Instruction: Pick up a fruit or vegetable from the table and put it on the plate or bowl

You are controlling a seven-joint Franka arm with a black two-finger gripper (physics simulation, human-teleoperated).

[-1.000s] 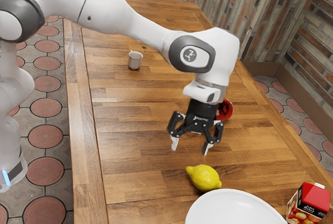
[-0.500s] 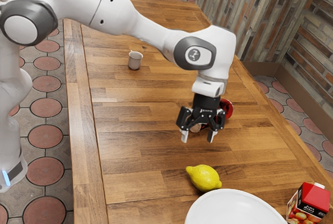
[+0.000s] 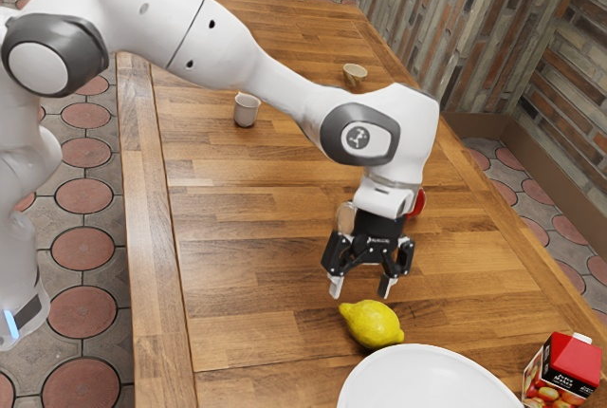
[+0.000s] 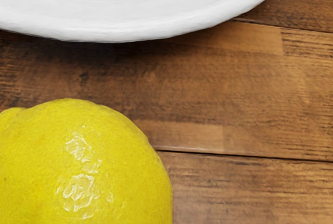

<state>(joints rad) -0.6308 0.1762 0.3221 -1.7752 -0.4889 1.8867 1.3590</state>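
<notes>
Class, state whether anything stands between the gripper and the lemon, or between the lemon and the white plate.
Nothing visible does. The open gripper hangs close above the lemon with only air between, and only bare wooden table separates lemon from plate.

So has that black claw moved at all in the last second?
Yes. The gripper has shifted toward the exterior view's right and dropped closer to the lemon, which lies where it was.

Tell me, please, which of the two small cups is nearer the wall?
The tan cup, close beside the wall; the white cup stands farther from it.
</notes>
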